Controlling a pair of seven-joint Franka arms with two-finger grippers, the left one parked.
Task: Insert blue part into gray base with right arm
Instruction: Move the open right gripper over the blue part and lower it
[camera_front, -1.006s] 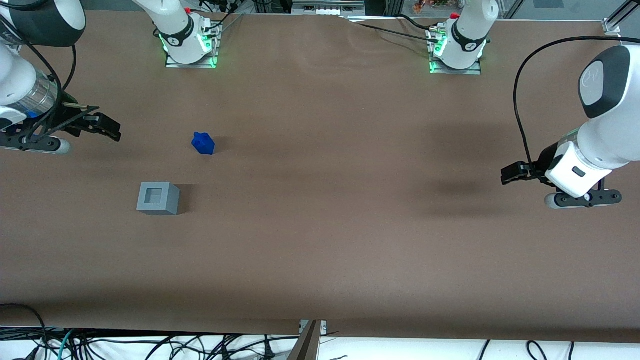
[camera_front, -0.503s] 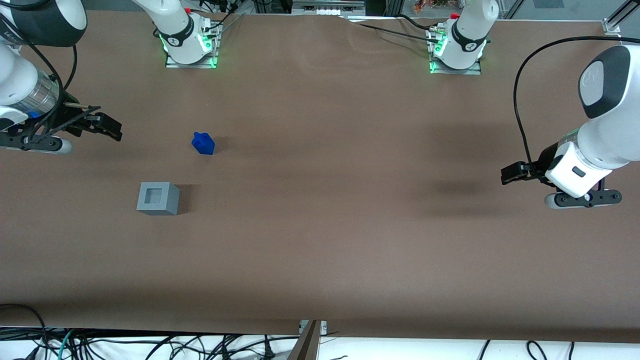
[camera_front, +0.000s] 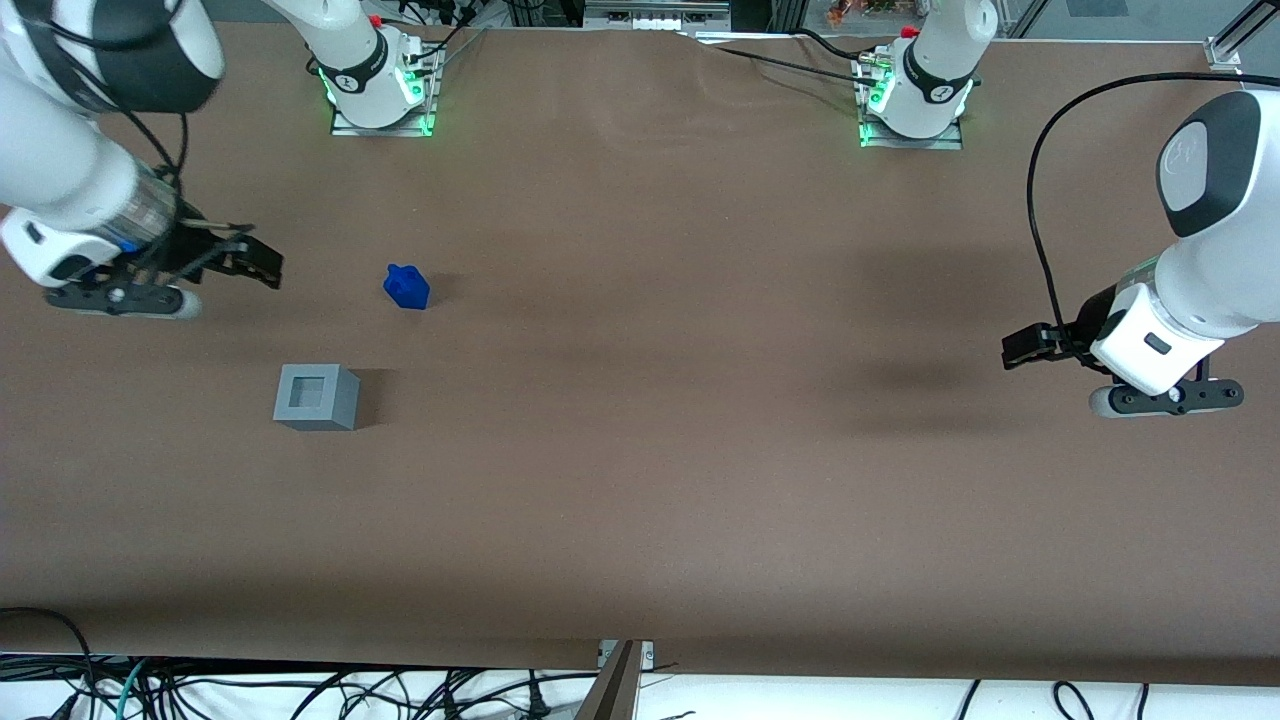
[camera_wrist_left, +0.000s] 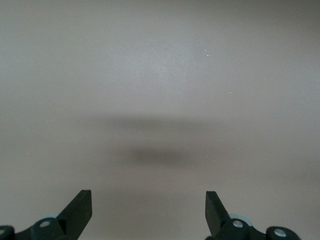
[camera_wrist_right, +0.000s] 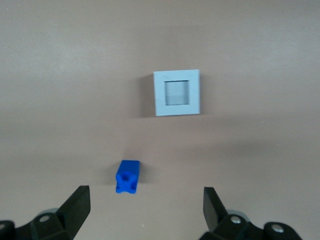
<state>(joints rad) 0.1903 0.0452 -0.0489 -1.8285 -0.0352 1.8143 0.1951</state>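
Blue part (camera_front: 406, 287) lies on the brown table (camera_front: 660, 420), clear of everything, knob end pointing away from the front camera; in the wrist view the blue part (camera_wrist_right: 128, 176) shows a small socket on its end face. Gray base (camera_front: 316, 396) stands nearer the front camera than the blue part and a little toward the working arm's end, well apart from it, recess facing up; the gray base (camera_wrist_right: 177, 92) recess holds nothing. Right arm (camera_front: 75, 170) reaches in over the table at its own end; its gripper (camera_front: 258, 262) hangs above the table beside the blue part, toward the working arm's end, not touching it; seen from the wrist, the gripper (camera_wrist_right: 145, 206) has fingers spread wide, holding nothing.
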